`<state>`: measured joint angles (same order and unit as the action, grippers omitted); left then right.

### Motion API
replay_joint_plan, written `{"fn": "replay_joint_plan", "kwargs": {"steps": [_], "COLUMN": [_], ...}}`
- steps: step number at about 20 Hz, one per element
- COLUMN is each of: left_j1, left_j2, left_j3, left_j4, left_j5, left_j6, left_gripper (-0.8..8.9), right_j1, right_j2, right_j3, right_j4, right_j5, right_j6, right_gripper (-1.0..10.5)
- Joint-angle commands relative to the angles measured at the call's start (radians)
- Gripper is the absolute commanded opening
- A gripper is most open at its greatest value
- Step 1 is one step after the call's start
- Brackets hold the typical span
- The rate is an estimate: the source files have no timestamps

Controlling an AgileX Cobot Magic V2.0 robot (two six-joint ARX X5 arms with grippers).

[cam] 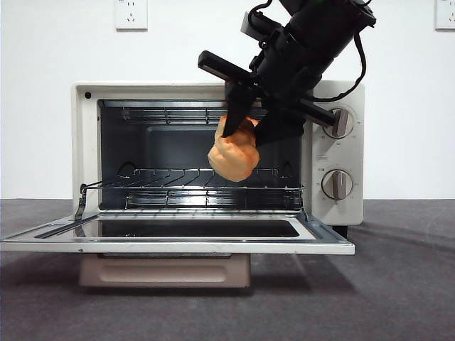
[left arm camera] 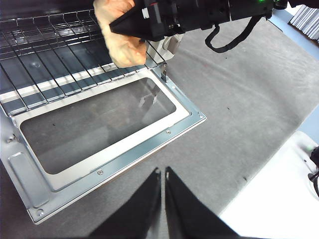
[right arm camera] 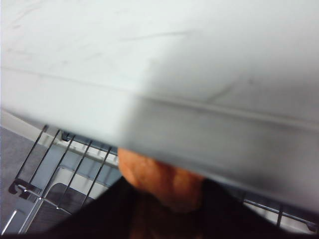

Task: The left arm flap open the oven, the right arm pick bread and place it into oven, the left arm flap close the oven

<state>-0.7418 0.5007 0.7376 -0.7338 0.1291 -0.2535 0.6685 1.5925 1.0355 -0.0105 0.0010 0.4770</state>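
Note:
The cream-white oven stands with its glass door flapped down flat and the wire rack showing inside. My right gripper comes in from the upper right and is opening around the orange bread, which is in the oven's mouth above the rack, right of centre. The bread also shows in the left wrist view and the right wrist view, close under the oven's top edge. My left gripper is shut and empty, hovering in front of the open door.
Two beige knobs sit on the oven's right panel beside the right arm. The oven stands on a dark grey mat. A white table edge shows in the left wrist view.

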Motion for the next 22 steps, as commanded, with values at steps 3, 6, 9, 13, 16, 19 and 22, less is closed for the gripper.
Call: {"fn": "replay_joint_plan", "kwargs": {"steps": [3,6,9,13,16,19,22], "left_j1": [-0.005,-0.005,-0.005,-0.005,-0.004,0.028,0.119], "left_j2": [0.0,0.0,0.0,0.001,0.013,0.067,0.172], "left_j3": [0.021,0.021,0.021,0.021,0.021,0.021,0.021], "left_j4": [-0.008,-0.011,-0.01,-0.004,-0.021,-0.086,-0.117], "left_j5": [0.003,0.003,0.003,0.002,-0.068,-0.111,-0.07], "left_j6": [-0.002,-0.002,-0.001,-0.002,-0.078,-0.177,-0.197], "left_gripper": [0.16,0.17,0.16,0.16,0.16,0.16,0.15], "right_j1": [0.01,0.01,0.01,0.016,0.017,0.017,0.017], "right_j2": [0.018,0.006,-0.027,-0.135,-0.264,-0.418,-0.584], "right_j3": [0.018,0.018,0.019,0.019,0.019,0.019,0.019], "right_j4": [0.01,0.004,-0.047,-0.194,-0.316,-0.513,-0.682], "right_j5": [0.03,0.027,0.024,0.02,-0.119,-0.244,-0.264], "right_j6": [0.01,0.008,0.009,0.005,-0.006,-0.036,-0.09], "right_gripper": [4.5,4.9,4.9,4.9,4.9,4.1,2.8]}}
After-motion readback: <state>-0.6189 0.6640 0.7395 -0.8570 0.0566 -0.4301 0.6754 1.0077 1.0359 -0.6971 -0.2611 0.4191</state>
